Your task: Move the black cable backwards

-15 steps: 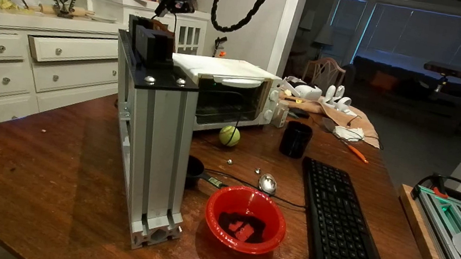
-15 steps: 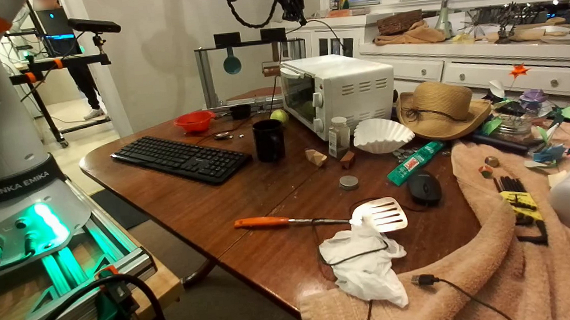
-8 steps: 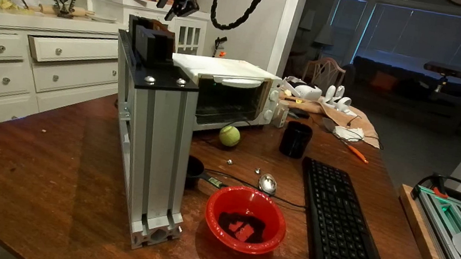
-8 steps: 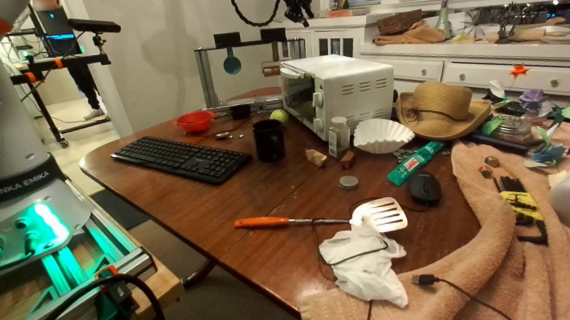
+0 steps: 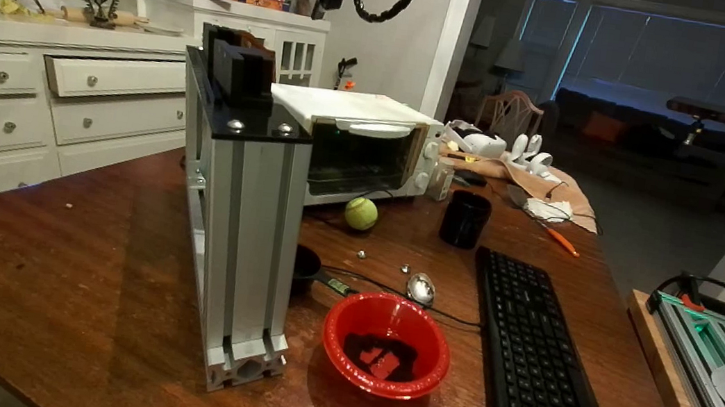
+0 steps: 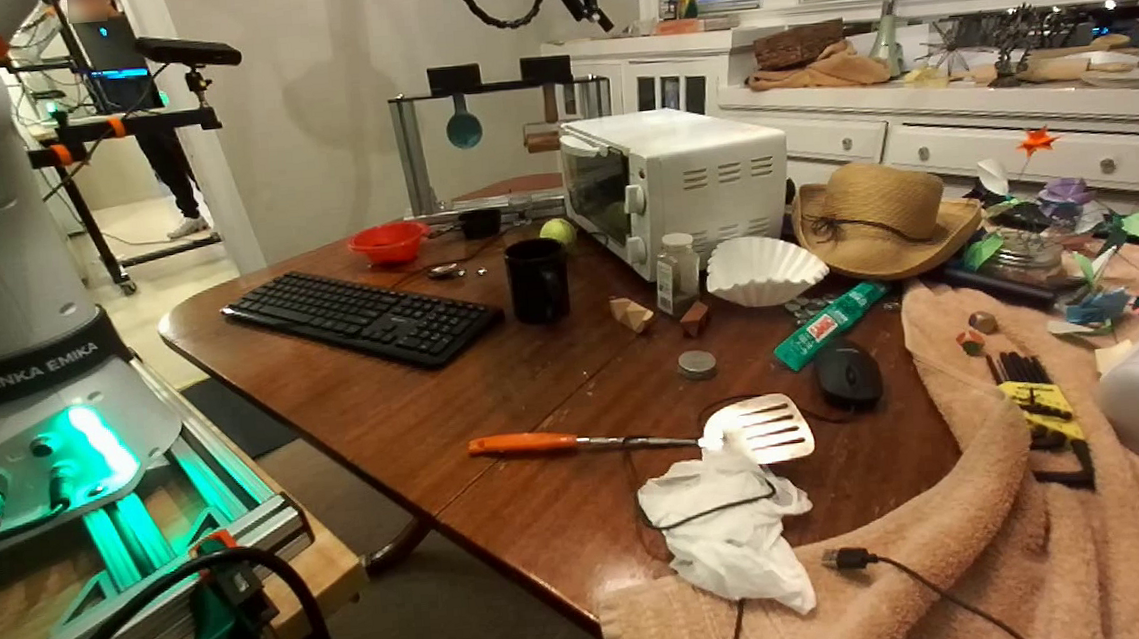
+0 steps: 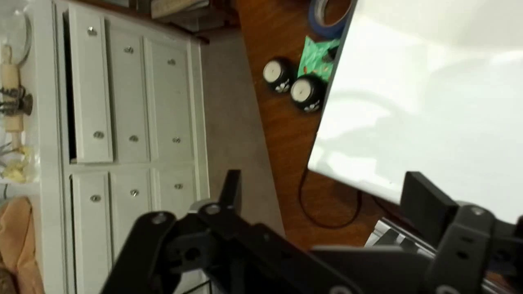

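Observation:
In the wrist view my gripper (image 7: pixel 327 179) stands wide open, with nothing held between its two fingers. The black cable (image 7: pixel 334 228) lies in a loop on the wooden table past a corner of the white toaster oven (image 7: pixel 400 102), well below the gripper. A short stretch of this cable (image 5: pixel 379 190) arches near the tennis ball (image 5: pixel 361 214) in front of the oven door in an exterior view; most of its run is hidden. High over the oven and the metal frame, the gripper is partly cut off by the top edge in both exterior views.
A tall metal frame (image 5: pixel 253 238) carrying black holders rises beside the oven. A black mug (image 5: pixel 465 219), a keyboard (image 6: pixel 364 317) with its own cord and a red bowl (image 5: pixel 385 347) share the table. Two dark candle holders (image 7: pixel 307 93) sit behind the oven.
The gripper has opened and let go of the black cable, which has dropped from the air onto the table around the oven. The arm has since risen and swung slightly.

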Action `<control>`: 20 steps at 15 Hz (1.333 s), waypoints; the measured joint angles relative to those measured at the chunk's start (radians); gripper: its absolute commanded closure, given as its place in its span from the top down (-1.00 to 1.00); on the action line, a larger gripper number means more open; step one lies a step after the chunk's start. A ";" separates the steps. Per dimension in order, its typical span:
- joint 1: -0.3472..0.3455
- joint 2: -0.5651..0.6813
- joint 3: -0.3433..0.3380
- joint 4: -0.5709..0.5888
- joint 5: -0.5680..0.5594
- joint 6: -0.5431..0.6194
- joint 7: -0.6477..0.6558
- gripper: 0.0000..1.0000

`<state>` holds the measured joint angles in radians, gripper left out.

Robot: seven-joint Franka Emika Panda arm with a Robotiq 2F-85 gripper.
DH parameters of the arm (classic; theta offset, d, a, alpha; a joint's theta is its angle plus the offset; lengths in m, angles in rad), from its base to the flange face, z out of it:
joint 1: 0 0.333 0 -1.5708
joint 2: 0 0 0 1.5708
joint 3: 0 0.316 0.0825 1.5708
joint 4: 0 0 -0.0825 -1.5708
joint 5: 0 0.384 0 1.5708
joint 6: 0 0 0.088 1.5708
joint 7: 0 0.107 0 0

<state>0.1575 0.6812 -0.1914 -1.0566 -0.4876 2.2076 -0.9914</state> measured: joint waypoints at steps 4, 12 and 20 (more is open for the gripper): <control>0.050 -0.041 -0.029 -0.025 0.004 -0.222 0.097 1.00; -0.002 -0.201 0.042 -0.263 0.190 -0.221 0.316 1.00; -0.123 -0.419 0.158 -0.637 0.257 -0.079 0.551 1.00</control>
<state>0.0348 0.2622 -0.0329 -1.6940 -0.2310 2.1283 -0.4409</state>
